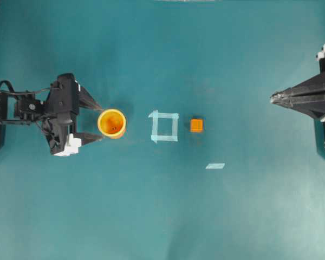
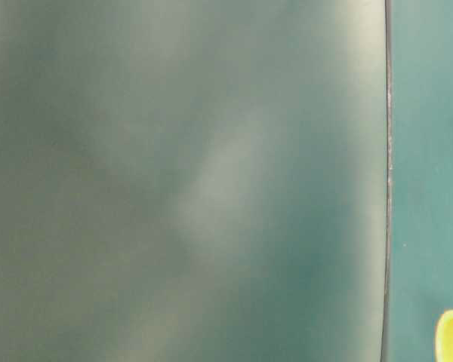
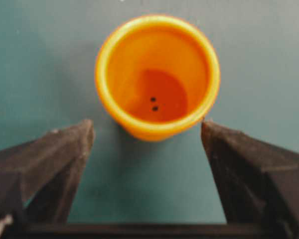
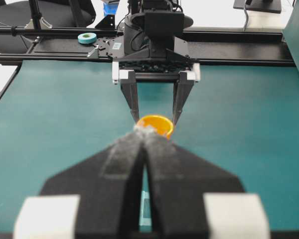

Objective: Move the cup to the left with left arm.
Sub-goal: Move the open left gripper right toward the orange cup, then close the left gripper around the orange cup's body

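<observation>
- Cup stands upright on the teal table, left of centre in the overhead view, mouth up, well left of a square outlined in pale tape.
- Left gripper is spread wide, one finger tip on either side of the cup's near wall. In the left wrist view the two black fingers sit just beside the cup; cannot tell if the tips touch it. No squeeze evident.
- Handling, as a judgement: small, thin-walled plastic, so likely very light and fairly stiff, with a smooth, possibly slick skin. The wall tapers toward the base, so a pinch low down may squirt it upward or tip it.
- Best hold, I judge: across the full width, mid-height or just under the rim, fingers pushed further forward so the pads bracket the centre, not the near edge. Gentle closing force should do.
- Two small dark dots show on the darker orange floor inside the cup; holes or marks, cannot tell.
- Right gripper is parked at the right edge, fingers pressed together on nothing; the right wrist view looks past its closed tips to the cup.
- Small orange cube sits right of the tape square; a loose tape strip lies near it.
- Writing: none readable on cup, cube or tape.
</observation>
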`<state>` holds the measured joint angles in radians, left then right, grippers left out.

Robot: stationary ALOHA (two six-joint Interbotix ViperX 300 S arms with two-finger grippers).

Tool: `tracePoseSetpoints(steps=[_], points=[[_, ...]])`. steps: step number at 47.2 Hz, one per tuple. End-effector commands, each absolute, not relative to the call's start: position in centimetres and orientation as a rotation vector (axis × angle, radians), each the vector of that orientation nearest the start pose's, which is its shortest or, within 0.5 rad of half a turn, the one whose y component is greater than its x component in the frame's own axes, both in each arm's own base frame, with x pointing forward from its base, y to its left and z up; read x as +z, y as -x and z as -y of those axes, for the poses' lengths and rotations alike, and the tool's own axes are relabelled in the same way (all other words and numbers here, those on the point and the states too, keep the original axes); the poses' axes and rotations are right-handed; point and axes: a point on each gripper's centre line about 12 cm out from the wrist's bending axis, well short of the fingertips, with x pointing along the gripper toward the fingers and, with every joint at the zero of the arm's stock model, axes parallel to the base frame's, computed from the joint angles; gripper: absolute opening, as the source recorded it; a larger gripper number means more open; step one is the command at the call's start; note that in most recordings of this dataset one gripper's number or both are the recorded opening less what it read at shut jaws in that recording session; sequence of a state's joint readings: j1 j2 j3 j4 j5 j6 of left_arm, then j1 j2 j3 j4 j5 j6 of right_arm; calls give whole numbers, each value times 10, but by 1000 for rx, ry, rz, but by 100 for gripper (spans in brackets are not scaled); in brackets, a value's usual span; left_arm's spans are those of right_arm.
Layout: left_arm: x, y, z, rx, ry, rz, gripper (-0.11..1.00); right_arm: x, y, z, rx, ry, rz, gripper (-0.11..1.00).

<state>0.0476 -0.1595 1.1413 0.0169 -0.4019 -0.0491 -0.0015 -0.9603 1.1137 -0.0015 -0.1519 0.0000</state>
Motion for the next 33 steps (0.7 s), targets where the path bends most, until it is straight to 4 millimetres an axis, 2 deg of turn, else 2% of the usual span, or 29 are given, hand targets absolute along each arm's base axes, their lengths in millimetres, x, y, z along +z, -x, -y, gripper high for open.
tracePoseSetpoints(steps=[1,33], points=[[123,-285,-9,35,44,-552,85,316,-205,0,-1,2,34,-1],[106,-298,-7,18,19,-457,85,314,-205,0,-1,5,28,-1]])
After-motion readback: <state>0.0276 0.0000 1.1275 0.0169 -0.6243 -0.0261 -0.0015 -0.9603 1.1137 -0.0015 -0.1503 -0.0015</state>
